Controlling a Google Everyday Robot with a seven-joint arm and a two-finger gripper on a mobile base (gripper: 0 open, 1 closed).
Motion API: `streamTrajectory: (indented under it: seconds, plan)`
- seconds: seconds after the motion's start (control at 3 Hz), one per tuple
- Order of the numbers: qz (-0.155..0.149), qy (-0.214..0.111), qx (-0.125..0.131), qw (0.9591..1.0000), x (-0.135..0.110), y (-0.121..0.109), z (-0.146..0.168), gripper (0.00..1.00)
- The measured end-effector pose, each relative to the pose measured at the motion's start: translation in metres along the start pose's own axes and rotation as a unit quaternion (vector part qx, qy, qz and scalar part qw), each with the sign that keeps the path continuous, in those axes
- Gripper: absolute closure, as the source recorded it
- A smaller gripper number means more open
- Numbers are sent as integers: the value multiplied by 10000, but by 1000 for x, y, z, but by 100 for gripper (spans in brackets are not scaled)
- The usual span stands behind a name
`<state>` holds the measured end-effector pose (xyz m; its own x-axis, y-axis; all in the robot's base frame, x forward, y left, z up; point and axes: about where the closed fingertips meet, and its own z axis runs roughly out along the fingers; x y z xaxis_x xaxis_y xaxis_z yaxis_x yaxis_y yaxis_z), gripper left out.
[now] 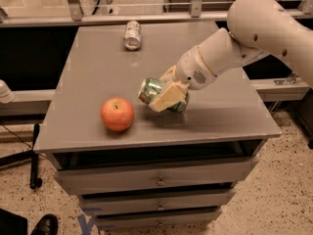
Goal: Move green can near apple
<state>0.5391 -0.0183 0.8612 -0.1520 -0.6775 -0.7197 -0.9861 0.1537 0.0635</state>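
Observation:
The green can (152,90) lies sideways in my gripper (166,93), just above the grey table top (98,67), near its front middle. My gripper is shut on it, with one pale finger (167,96) across its front. The red-orange apple (117,114) sits on the table near the front left, a short gap to the left of the can. My white arm (244,38) reaches in from the upper right.
A plain silver can (132,35) lies on its side at the back of the table. Drawers (156,180) are below the table top. A rail (146,16) runs behind the table. A dark shoe (46,224) is on the floor at lower left.

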Motion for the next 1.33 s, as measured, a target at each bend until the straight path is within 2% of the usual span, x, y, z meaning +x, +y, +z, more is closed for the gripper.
streamTrajectory:
  seconds: [0.33, 1.33]
  plan:
    - [-72, 17, -143, 9999, -5, 10, 12, 82]
    - [-120, 68, -143, 9998, -8, 6, 29, 13]
